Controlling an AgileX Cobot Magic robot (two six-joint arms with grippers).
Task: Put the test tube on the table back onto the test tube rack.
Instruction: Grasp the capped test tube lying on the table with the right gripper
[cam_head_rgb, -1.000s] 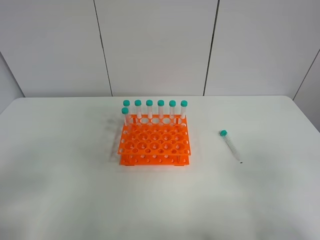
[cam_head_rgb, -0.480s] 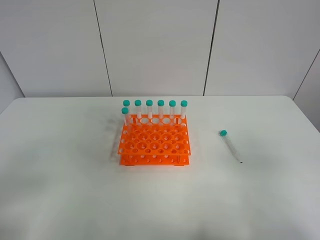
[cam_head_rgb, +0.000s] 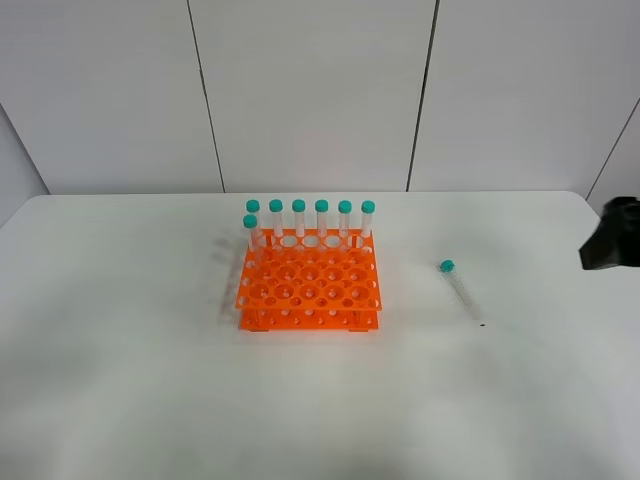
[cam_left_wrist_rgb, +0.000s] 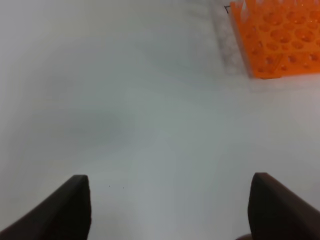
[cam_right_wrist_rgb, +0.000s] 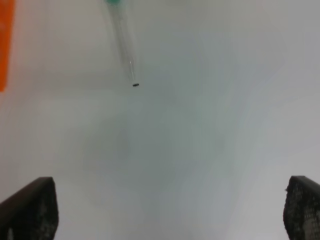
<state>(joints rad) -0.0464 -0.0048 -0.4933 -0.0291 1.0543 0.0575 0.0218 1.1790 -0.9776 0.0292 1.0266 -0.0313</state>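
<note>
The slim clear test tube with a green cap lies flat on the big white table, right of the bright orange rack, cap far, tip near, left of the nearer right gripper, whose fingers are spread wide and empty.

Bright, diffuse light washes the large white matte table; the bright orange two-tier plastic rack casts only a faint shadow toward nine o'clock. The right wrist view is soft, the slim clear teal-capped tube smeared, perhaps by motion.
</note>
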